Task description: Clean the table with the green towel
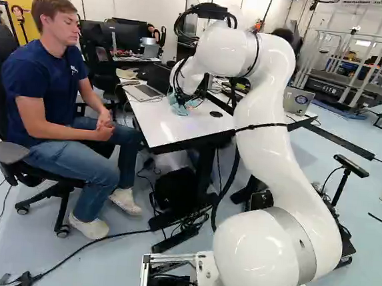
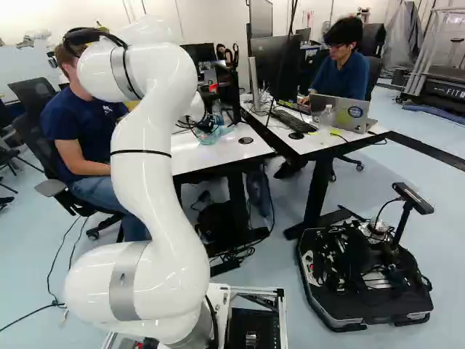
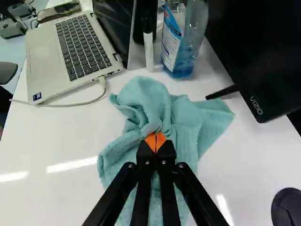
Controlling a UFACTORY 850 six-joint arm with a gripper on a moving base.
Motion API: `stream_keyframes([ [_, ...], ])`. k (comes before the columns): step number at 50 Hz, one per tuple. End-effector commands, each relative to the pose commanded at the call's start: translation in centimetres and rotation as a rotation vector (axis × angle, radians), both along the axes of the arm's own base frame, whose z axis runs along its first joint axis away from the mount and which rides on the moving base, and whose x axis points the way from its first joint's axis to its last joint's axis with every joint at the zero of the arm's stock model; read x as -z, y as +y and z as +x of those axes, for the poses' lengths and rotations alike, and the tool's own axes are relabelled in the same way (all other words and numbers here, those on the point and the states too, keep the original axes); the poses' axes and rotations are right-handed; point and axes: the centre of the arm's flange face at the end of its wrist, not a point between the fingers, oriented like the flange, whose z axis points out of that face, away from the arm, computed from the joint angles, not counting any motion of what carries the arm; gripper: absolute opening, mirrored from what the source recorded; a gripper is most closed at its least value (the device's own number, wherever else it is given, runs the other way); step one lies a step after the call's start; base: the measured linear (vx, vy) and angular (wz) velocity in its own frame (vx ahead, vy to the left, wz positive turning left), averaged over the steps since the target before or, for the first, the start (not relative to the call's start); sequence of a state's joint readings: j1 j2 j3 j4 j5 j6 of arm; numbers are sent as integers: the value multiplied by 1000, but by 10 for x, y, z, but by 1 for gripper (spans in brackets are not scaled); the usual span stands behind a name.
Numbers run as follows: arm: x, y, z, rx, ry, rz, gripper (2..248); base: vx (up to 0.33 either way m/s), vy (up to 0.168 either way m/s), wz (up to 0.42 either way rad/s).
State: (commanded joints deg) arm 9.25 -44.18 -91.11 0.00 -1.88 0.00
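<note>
Though pale, the green towel (image 3: 148,101) full of folds

Base views overlapping; wrist view close

Your white arm (image 1: 272,133) rose from its lowest joint (image 1: 254,259), bent over at the top and reached ahead. Your tool (image 1: 183,97) pointed downward; the wrist view showed its two black fingers (image 3: 168,162) drawn together, orange pads (image 3: 150,141) closely opposed.
</note>
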Motion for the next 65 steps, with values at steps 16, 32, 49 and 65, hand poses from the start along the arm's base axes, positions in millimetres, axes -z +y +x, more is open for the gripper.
stream_keyframes([
  [16,2,28,6,-35,-12,2,23,0,0,0],
  [32,2,57,-1,-74,-12,2,23,0,0,0],
  [49,0,78,-19,-107,2,0,23,0,0,0],
  [65,-5,67,-45,-102,31,-7,23,0,0,0],
])
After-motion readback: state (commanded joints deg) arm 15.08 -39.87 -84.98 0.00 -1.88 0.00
